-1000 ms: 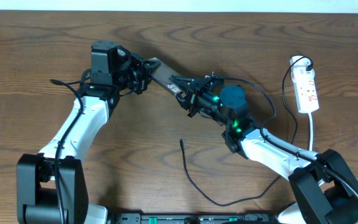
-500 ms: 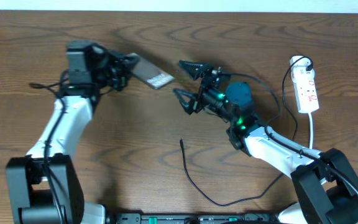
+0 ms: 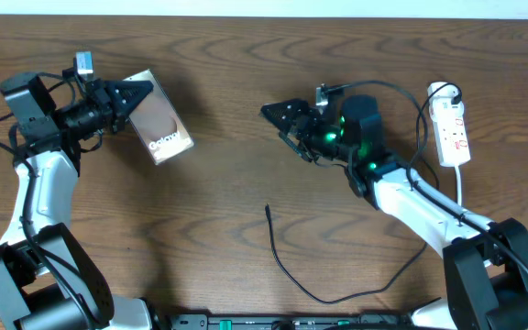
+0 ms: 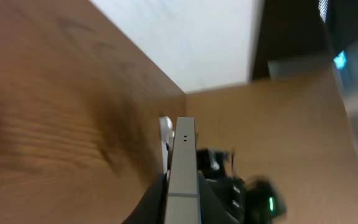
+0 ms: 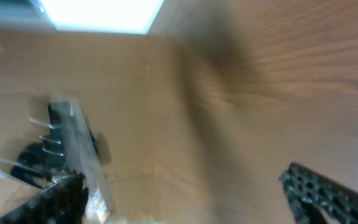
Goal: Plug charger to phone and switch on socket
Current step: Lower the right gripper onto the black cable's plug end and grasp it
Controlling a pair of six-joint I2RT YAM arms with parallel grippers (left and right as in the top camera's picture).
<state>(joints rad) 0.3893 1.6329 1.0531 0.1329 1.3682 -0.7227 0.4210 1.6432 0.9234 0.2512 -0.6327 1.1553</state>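
The phone (image 3: 160, 129), bronze-brown with white lettering, hangs tilted above the table at the far left. My left gripper (image 3: 128, 99) is shut on its upper end. In the left wrist view the phone (image 4: 182, 155) shows edge-on, pinched between the black fingers of the left gripper (image 4: 182, 202). My right gripper (image 3: 282, 124) stands open at mid-table with nothing in it, well right of the phone. In the blurred right wrist view the right gripper (image 5: 188, 196) is spread wide over bare wood. The charger (image 3: 287, 266) lies loose on the table, its tip (image 3: 267, 210) pointing up. The socket (image 3: 453, 131) lies at the far right.
The socket's white cord (image 3: 461, 197) runs down the right side beside the right arm. The charger's black cable loops toward the front edge and back up to the socket's adapter (image 3: 443, 92).
The right gripper opened and let go of the phone. The left arm swung far left and carried the phone away. The right gripper pulled back slightly to the right.
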